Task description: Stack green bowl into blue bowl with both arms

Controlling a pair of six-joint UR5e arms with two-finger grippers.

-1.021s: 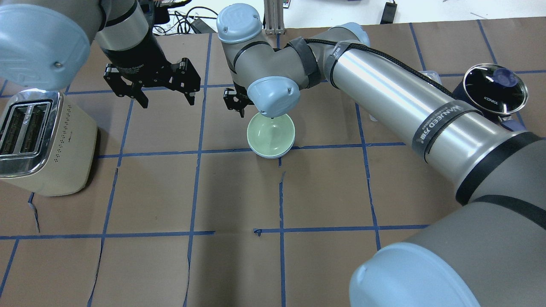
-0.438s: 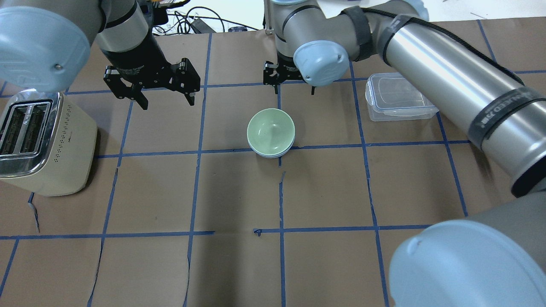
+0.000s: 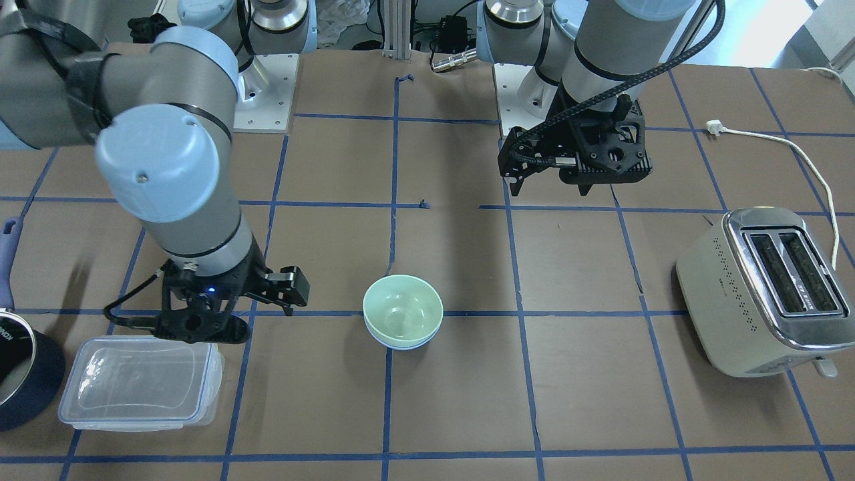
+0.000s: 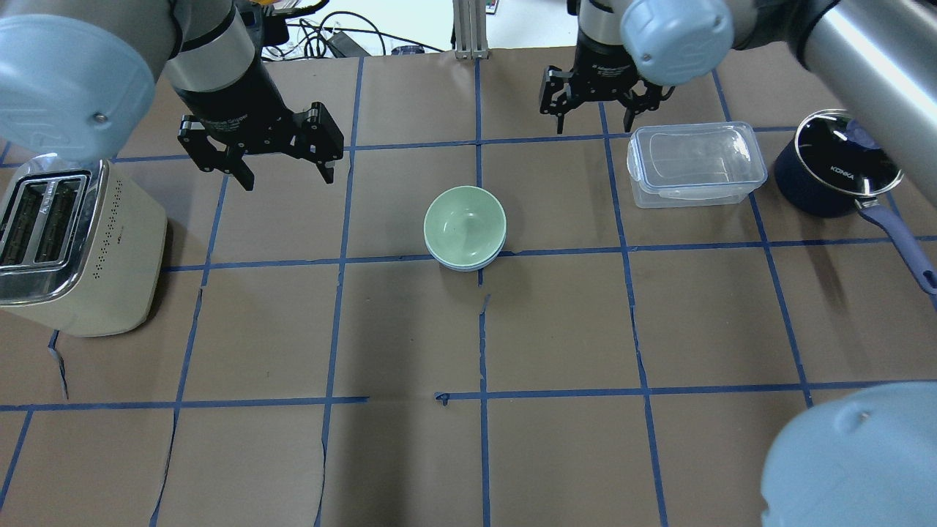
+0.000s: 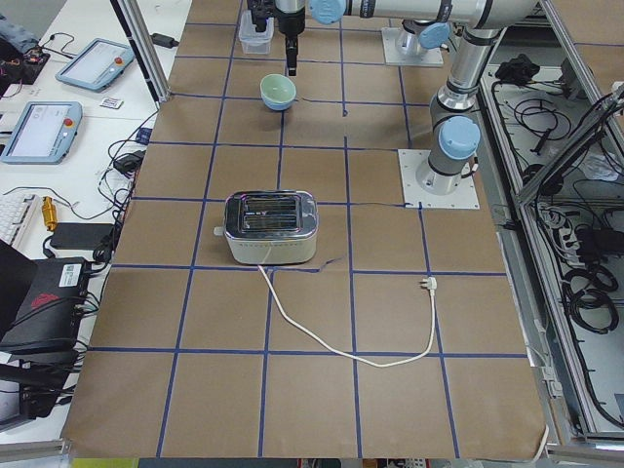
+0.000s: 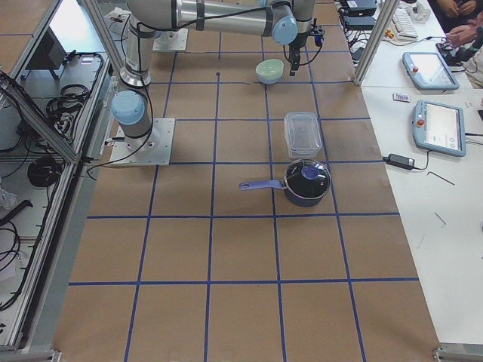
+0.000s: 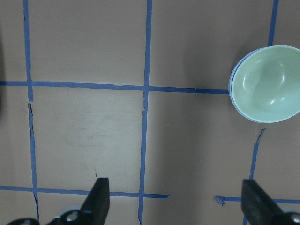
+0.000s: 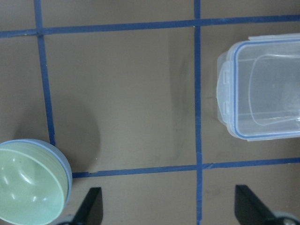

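The green bowl [image 4: 465, 219] sits nested inside the blue bowl [image 4: 468, 266] at the table's middle; only the blue bowl's rim and lower edge show. Both also show in the front view, green [image 3: 403, 308] and blue [image 3: 401, 345]. My left gripper [image 4: 288, 172] hangs open and empty to the bowls' left and further back. My right gripper [image 4: 594, 121] is open and empty, back and to the right of the bowls, next to the clear container. In the right wrist view the green bowl [image 8: 28, 187] lies at the lower left, beside the open fingers [image 8: 91, 206].
A cream toaster [image 4: 69, 241] stands at the left edge, its white cord [image 3: 801, 153] trailing off to the left. A clear lidded container [image 4: 695, 165] and a navy pot with a glass lid [image 4: 834, 165] stand at the back right.
My right arm has swung away from above the bowls to the back right, which uncovers the container and the pot. The bowls and my left arm have not moved.
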